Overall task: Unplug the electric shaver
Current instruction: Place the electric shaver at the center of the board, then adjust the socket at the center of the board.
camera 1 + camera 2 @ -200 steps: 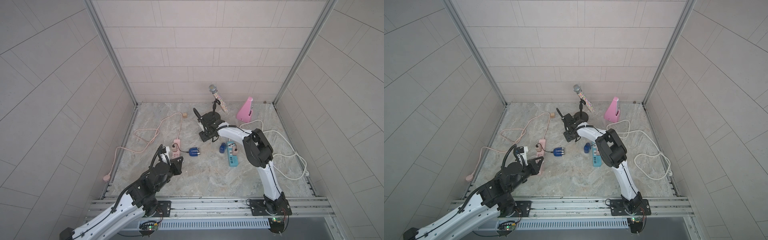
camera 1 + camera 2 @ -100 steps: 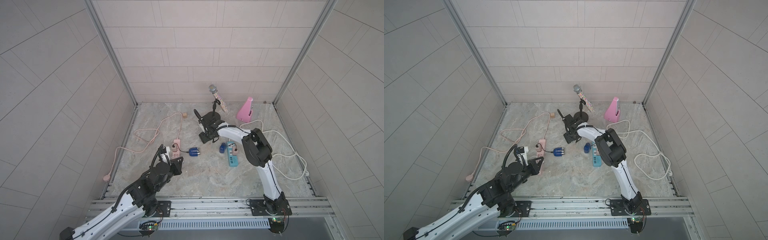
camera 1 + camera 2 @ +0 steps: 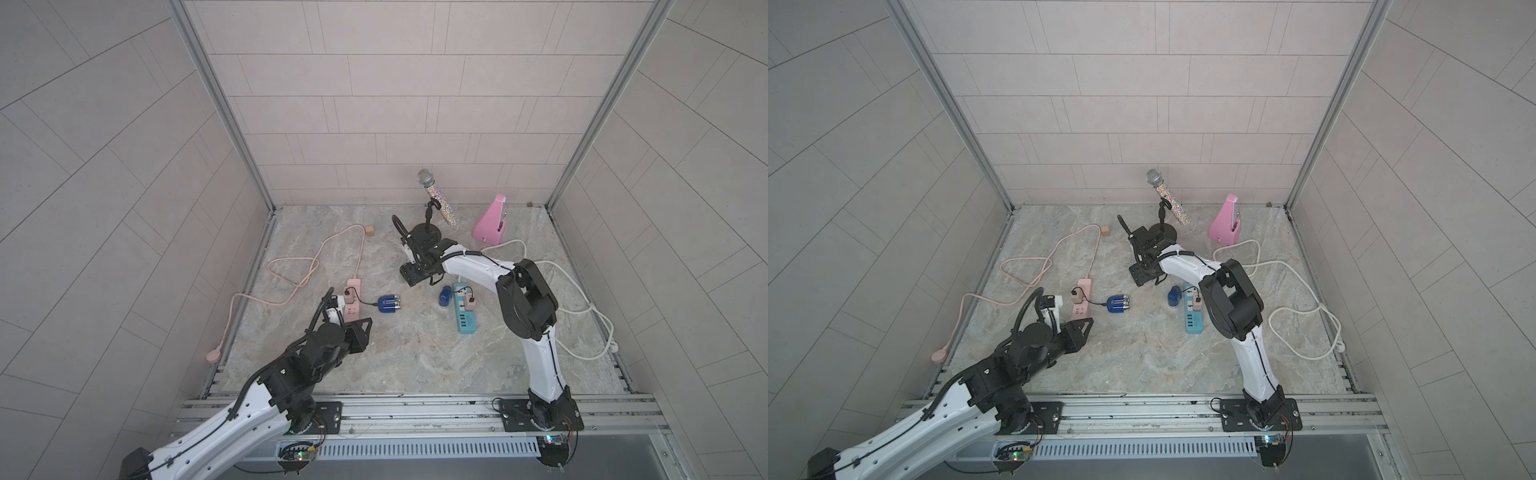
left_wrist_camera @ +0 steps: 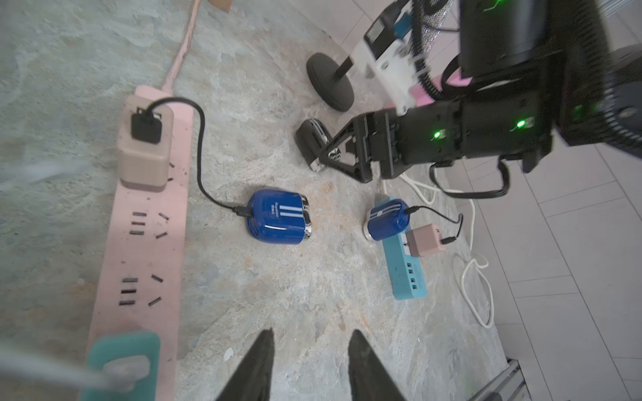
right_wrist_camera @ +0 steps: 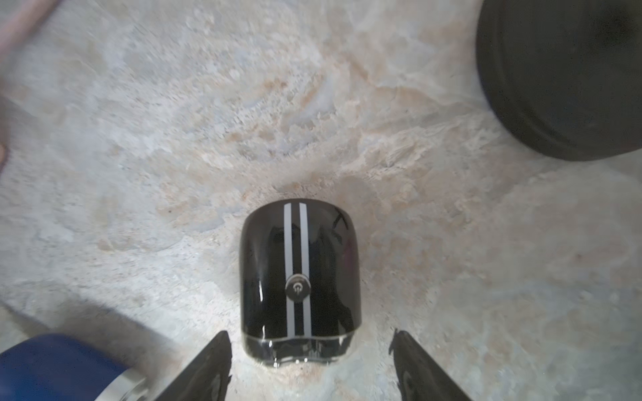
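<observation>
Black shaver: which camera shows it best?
Right wrist view: the black shaver lies close and whole, stripes and button clear. Left wrist view shows it small, partly hidden by the right gripper; in both top views I cannot make it out.

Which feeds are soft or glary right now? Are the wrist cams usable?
Left wrist view: blue shaver sharp at centre, pink power strip smeared toward its near end. Right wrist view: black shaver crisp, with glare streaks on its glossy shell; frame edges blurred. Both top views: even light, tile lines on the walls straight.
</observation>
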Robot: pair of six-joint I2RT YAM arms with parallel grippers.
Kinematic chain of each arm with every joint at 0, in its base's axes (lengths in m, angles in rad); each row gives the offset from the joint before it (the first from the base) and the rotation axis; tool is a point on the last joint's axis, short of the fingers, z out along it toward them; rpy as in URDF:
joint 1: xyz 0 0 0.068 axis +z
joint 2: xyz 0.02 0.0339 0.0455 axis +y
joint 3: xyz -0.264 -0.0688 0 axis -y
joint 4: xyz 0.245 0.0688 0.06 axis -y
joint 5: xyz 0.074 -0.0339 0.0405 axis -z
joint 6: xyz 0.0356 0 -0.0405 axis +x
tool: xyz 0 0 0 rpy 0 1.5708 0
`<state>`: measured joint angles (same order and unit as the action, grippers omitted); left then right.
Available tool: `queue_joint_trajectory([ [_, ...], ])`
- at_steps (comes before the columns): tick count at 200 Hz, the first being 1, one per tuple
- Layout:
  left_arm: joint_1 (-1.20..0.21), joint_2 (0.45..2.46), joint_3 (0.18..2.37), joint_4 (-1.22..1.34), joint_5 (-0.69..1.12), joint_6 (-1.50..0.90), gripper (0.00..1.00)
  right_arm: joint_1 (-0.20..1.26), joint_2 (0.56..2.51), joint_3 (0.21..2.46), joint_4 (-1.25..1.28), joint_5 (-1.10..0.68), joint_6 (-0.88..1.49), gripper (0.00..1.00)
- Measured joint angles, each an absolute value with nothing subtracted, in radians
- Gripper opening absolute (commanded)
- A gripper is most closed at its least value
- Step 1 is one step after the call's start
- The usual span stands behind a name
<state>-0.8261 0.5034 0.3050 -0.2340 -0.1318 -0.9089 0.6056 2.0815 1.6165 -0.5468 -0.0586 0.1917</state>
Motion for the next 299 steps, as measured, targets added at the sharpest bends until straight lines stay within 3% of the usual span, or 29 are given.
queue_joint_trajectory([
  [37, -0.826, 0.541, 0.312, -0.263, -0.091, -0.921, 0.60, 0.606, 2.004, 1.569, -0.542, -0.060, 0.192, 0.76],
  [90, -0.827, 0.537, 0.399, -0.360, -0.069, -0.909, 0.65, 0.625, 1.919, 1.451, -0.534, -0.058, 0.209, 0.76],
  [129, -0.827, 0.437, 0.603, -0.512, -0.213, -0.827, 0.67, 0.745, 1.847, 1.401, -0.544, -0.039, 0.235, 0.77],
  [192, -0.827, 0.343, 0.651, -0.701, -0.402, -0.765, 0.67, 0.913, 1.755, 1.376, -0.521, -0.079, 0.342, 0.77],
  [245, -0.827, 0.318, 0.651, -0.751, -0.448, -0.751, 0.68, 1.113, 1.777, 1.415, -0.477, -0.078, 0.424, 0.78],
  [299, -0.827, 0.308, 0.653, -0.769, -0.458, -0.749, 0.70, 1.190, 1.929, 1.618, -0.527, -0.035, 0.420, 0.76],
])
